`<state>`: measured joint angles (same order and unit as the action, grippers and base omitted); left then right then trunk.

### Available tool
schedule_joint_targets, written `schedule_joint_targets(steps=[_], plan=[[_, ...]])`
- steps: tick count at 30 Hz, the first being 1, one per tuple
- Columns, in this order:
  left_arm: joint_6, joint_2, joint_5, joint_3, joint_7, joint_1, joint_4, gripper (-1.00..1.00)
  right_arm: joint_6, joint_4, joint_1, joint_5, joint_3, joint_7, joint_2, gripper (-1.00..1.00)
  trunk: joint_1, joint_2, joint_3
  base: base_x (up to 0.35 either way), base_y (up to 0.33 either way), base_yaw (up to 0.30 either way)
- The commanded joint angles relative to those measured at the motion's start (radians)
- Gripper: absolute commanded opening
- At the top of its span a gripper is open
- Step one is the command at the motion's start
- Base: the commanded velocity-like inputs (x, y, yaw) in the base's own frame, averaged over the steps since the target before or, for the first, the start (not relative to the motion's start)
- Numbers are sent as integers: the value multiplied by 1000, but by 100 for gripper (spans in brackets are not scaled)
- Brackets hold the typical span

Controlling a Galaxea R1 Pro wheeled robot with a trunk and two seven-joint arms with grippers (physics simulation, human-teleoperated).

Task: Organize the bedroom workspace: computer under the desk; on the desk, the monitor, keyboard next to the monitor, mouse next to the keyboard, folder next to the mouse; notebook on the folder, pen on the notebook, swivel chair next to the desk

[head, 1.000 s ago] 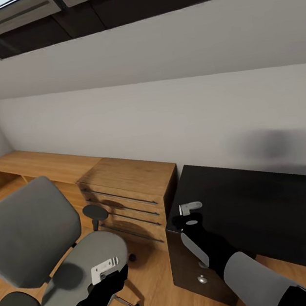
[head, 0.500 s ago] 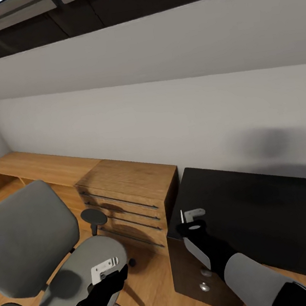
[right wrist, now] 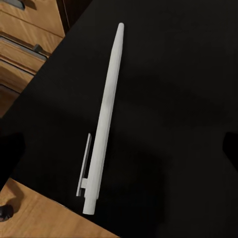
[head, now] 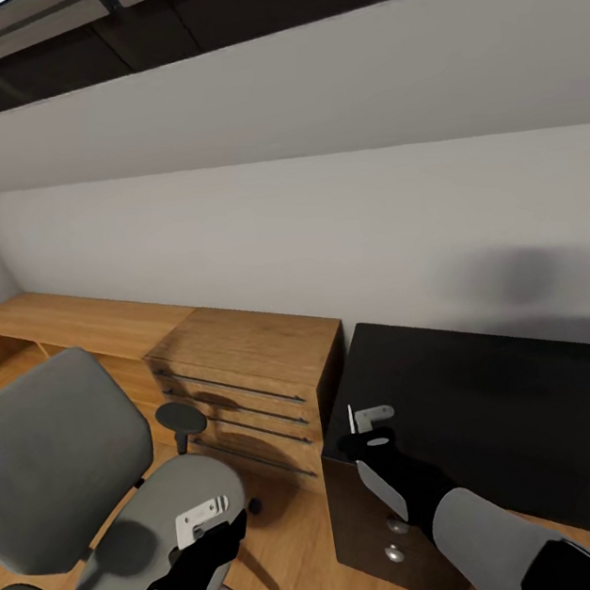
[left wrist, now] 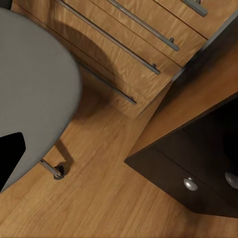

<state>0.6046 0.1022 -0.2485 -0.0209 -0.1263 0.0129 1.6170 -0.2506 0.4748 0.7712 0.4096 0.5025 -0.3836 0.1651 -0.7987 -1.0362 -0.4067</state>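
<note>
The white pen (right wrist: 104,124) lies flat on the glossy black desk (head: 502,396) near its left corner, showing as a thin white stick (head: 351,418) in the head view. My right gripper (head: 366,429) hovers just above it, open, with dark fingertips (right wrist: 10,148) on either side of the pen and apart from it. The grey swivel chair (head: 63,455) stands on the floor to the left of the desk, its seat (left wrist: 34,84) bare. Over the seat's front edge, my left gripper (head: 203,529) is open and holds nothing.
A light-wood drawer cabinet (head: 248,359) stands between chair and desk. The desk's black drawer unit with silver knobs (head: 392,546) faces me. A low wooden ledge (head: 70,316) runs along the white wall at the left. The ceiling slopes low overhead.
The view shifted slightly a second ago. My right gripper sank a little toward the desk corner, and the pen now shows beside it. Nothing has moved in the last half second.
</note>
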Motion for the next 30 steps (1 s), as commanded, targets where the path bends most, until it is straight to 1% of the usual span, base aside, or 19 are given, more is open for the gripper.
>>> schedule_joint_targets(steps=[1, 8, 12, 14, 20, 21, 30], plan=[[5, 1, -11, -1, -7, 0, 1, 100, -4, 1, 1, 8, 8, -8, -1, 100, 0, -1, -1, 0, 0, 0], [6, 1, -11, -1, -7, 0, 1, 100, -3, -2, 2, 9, 6, -6, -2, 100, 0, -1, -1, 0, 0, 0], [5, 1, -11, -1, -7, 1, 1, 100, -3, -11, 2, 12, -4, -5, -2, 100, 0, -1, -1, 0, 0, 0], [5, 1, -11, -1, -7, 1, 1, 100, -3, -22, 5, 15, -13, -5, -2, 100, 0, -1, -1, 0, 0, 0], [4, 1, -11, -1, -6, 1, 1, 100, -2, -54, 21, 20, -22, -4, -2, 100, 0, -1, -1, 0, 0, 0], [4, 1, -11, -1, -6, 1, 1, 100, 0, -72, 27, 23, -24, -3, -2, 100, 0, -1, -1, 0, 0, 0], [3, 1, -11, -1, -6, 0, 1, 100, 0, -85, 31, 26, -25, -3, -1, 100, 0, -1, -1, 0, 0, 0]])
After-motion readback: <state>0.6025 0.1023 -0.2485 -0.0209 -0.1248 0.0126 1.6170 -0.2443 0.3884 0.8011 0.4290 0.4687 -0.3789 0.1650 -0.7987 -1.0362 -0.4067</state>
